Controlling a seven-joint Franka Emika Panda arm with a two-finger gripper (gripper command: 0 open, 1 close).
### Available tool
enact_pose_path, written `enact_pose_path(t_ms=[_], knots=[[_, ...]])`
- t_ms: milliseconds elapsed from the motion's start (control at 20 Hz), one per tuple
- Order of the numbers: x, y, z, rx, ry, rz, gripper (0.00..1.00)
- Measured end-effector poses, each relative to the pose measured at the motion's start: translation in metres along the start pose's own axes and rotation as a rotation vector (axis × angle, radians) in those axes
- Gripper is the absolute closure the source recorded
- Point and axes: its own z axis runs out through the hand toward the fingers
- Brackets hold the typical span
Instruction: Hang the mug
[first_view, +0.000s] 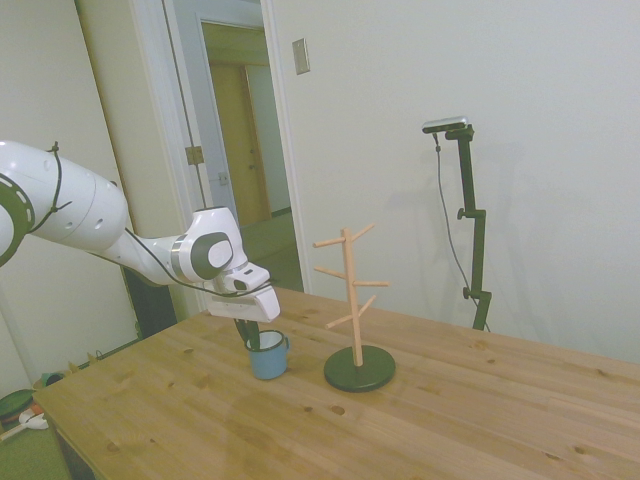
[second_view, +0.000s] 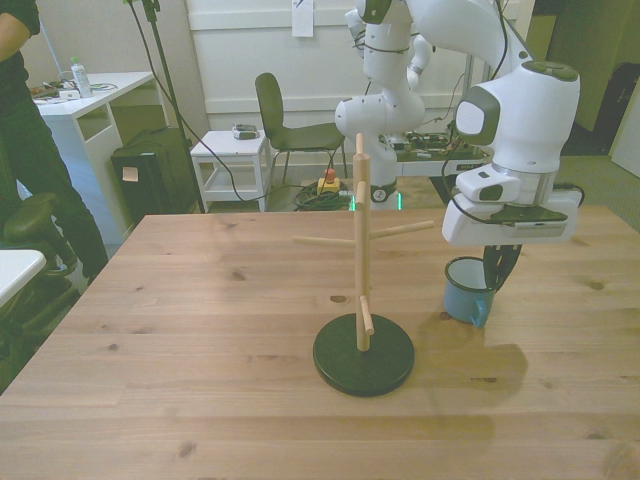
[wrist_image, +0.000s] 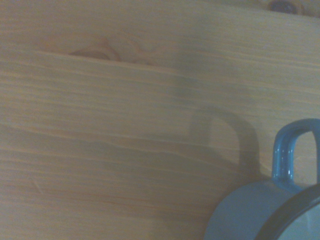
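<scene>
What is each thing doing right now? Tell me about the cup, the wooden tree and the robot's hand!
mug: upright on the table, not hung, handle toward the front camera.
peg tree: upright on its dark round base, every peg bare.
hand: down at the mug's rim; shut on it.
table: holds the mug and the tree, side by side, apart.

Light-blue mug (first_view: 268, 357), dark rim; pale wooden peg tree (second_view: 360, 255), black base.

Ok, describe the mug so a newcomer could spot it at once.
On the wooden table stands a wooden peg tree on a dark round base. Beside it, to the front view's right, under the white arm's tool, sits the small light-blue enamel mug, the table's only blue thing.
</scene>
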Motion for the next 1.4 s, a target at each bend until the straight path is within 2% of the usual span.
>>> enact_pose_path(t_ms=[150,250,600,750,1400], knots=[[-0.001,0.004,-0.004,-0.037,0.006,-0.019,1.0],[-0.001,0.009,-0.019,-0.048,0.01,-0.031,1.0],[0.026,0.047,-0.115,0.004,0.083,-0.044,1.0],[0.036,0.056,-0.143,0.024,0.108,-0.041,1.0],[0.061,0.033,-0.167,0.033,0.118,-0.048,1.0]])
